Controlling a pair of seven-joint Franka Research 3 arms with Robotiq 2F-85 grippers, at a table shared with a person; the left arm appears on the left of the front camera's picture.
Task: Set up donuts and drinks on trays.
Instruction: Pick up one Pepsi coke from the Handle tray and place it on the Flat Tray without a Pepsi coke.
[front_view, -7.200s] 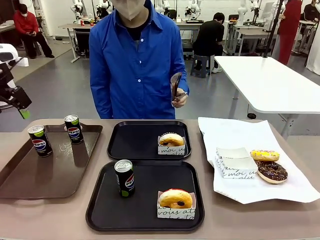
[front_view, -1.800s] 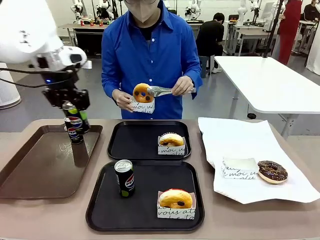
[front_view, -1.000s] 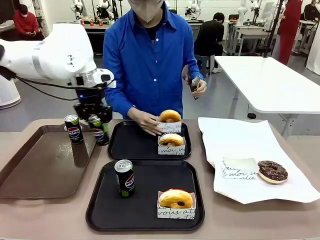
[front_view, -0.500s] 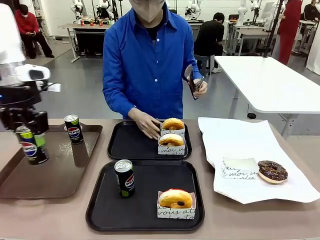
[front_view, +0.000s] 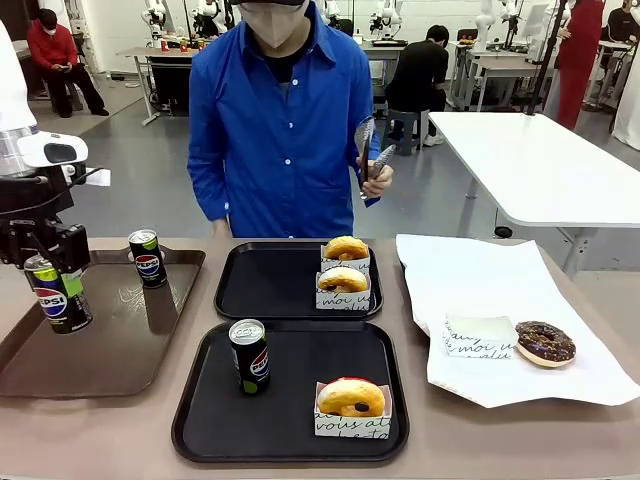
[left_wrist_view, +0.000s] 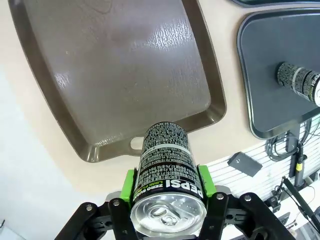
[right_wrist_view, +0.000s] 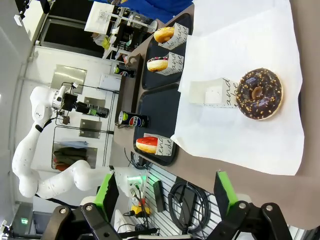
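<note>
My left gripper (front_view: 48, 272) is shut on a black Pepsi can (front_view: 56, 297), holding it upright just above the left part of the brown tray (front_view: 110, 350). In the left wrist view the same can (left_wrist_view: 165, 170) sits between the green pads (left_wrist_view: 129, 184). A second can (front_view: 147, 257) stands at the brown tray's far end. The near black tray (front_view: 200, 420) holds a can (front_view: 249, 355) and a sleeved donut (front_view: 351, 401). Two sleeved donuts (front_view: 345, 249) (front_view: 343, 282) sit on the far black tray (front_view: 260, 285). My right gripper (right_wrist_view: 167, 200) is open, high above the table.
White paper (front_view: 470, 270) on the right carries a chocolate donut (front_view: 545, 342) and an empty paper sleeve (front_view: 480, 335). The person in blue stands at the far side, holding tongs (front_view: 366, 150) raised at chest height, off the table.
The person's hand has drawn back from the far black tray, leaving the second sleeved donut there. My left gripper with the can has shifted down and sideways.
</note>
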